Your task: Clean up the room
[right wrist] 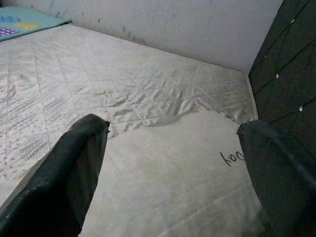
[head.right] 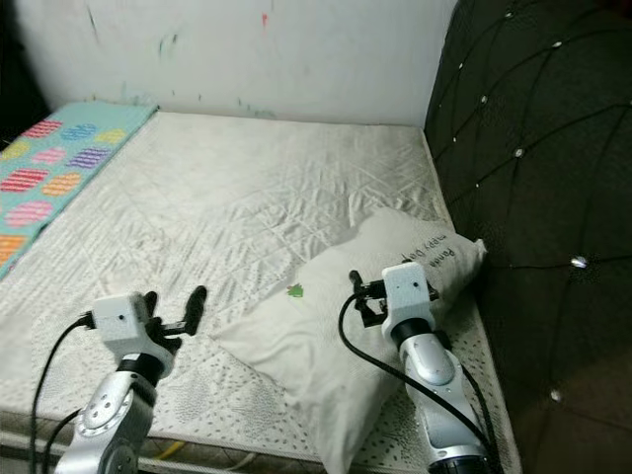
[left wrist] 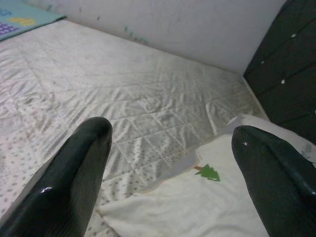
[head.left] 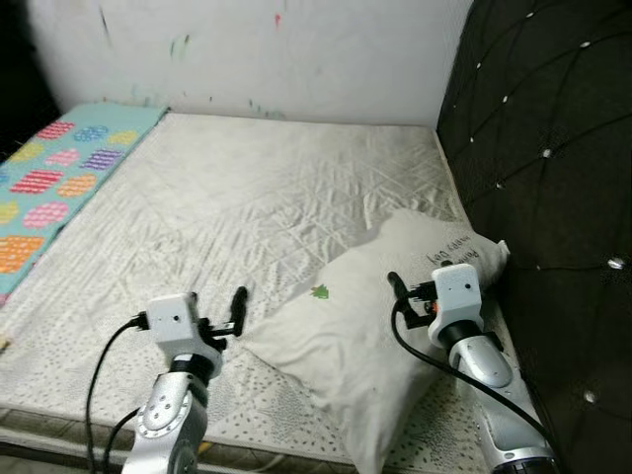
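Pillow [head.left: 385, 326] lies skewed on the mattress [head.left: 227, 207], long axis running near-left to far-right toward the headboard [head.left: 553, 148]. My right gripper [right wrist: 173, 173] hovers directly over it, jaws wide, empty. Left gripper [left wrist: 168, 173] is just off its near-left corner, also wide open, empty. Right is nearer.

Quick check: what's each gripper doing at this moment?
Left gripper: open, empty, over the mattress beside the pillow.
Right gripper: open, empty, above the pillow.
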You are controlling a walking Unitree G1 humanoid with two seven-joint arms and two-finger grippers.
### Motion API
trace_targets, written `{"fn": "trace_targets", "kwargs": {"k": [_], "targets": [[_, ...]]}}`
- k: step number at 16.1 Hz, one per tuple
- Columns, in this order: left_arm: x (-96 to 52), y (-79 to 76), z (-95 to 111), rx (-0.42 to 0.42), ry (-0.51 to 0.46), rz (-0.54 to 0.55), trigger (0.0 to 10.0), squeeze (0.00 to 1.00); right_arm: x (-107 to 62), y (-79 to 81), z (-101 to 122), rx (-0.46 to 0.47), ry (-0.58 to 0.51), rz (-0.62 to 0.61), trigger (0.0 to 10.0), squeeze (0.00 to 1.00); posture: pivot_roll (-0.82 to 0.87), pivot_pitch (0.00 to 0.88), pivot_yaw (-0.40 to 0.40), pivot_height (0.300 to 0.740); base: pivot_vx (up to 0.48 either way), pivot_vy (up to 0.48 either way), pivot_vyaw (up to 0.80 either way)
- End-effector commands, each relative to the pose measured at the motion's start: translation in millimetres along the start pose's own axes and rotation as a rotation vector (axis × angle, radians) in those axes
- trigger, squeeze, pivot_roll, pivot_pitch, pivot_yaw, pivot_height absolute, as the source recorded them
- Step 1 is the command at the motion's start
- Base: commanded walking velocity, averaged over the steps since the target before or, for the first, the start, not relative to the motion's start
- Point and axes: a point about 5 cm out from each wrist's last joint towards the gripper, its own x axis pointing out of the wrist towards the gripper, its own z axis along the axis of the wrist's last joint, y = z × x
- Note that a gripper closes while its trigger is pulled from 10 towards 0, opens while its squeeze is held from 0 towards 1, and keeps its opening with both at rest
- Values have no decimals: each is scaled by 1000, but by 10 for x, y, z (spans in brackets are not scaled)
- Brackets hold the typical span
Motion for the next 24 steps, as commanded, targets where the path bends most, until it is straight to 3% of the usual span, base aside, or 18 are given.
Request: {"fn": "trace_targets", "kwargs": {"k": [1,5,13,18,24], "targets": [[5,46,10,1,4,14,10000,0,37,13,32,5,-8,-1,10000,0,-102,0,-2,740,0,480,0],[9,48,14,6,9,19,10000,0,36,12,29,9,-7,-6,10000,0,-101,0,-2,740,0,441,0],[19,52,26,6,1,21,10000,0,54,8,44,65,-3,-24,10000,0,-101,0,-2,740,0,0,-100],[17,51,28,2,0,20,10000,0,53,3,50,57,-8,-25,10000,0,-101,0,-2,740,0,0,-674],[9,43,28,-2,-1,14,10000,0,43,0,47,44,-8,-25,10000,0,-103,0,-3,740,0,0,0]]}}
